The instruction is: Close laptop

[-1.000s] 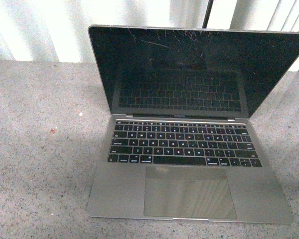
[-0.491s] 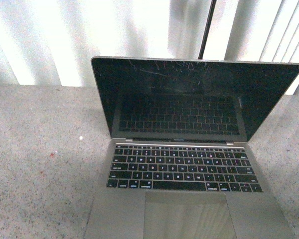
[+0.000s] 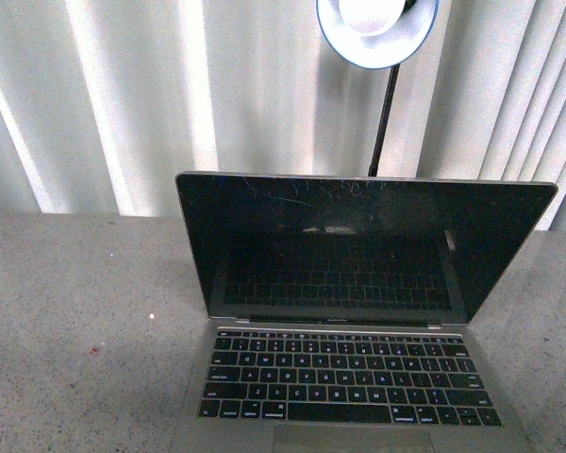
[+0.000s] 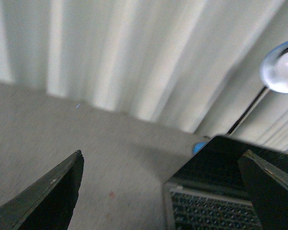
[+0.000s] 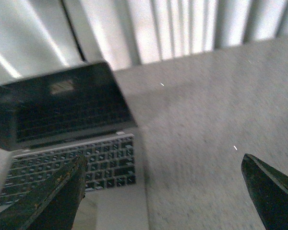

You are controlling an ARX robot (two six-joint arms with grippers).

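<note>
Left gripper (image 4: 161, 154): two dark fingers spread wide, nothing between them. It hangs above the table's left part, the laptop's left corner just ahead of it.

Right gripper (image 5: 163, 160): likewise spread wide and empty. It sits off the laptop's right side, over bare table. Neither arm shows in the front view.

Laptop (image 3: 358, 311): slim silver-grey metal, standing open on the grey speckled table (image 3: 75, 311), centre to right, its near edge cut off by the frame. The lid (image 3: 366, 178) stands a little short of upright, leaning over the keyboard. The screen (image 3: 358, 245) is black, glossy and scratched along the top. The black keyboard (image 3: 344, 377) lies flat below it.

Handling, as judged:
- Stiff, thin shell; the base is probably heavy enough to stay put.
- The lid likely turns against a firm hinge (image 3: 340, 322), so a steady push suits it, not a pinch.
- The metal looks smooth, so a finger may slide on it.
- The glass is already marked and looks fragile; keep contact off it.
- Best hold: the lid's top edge near its middle, taken from the far side and drawn near and down. An off-centre push could twist the lid.

Behind: white vertical blinds (image 3: 123, 94) and a round lamp (image 3: 377, 28) on a dark stem.
</note>
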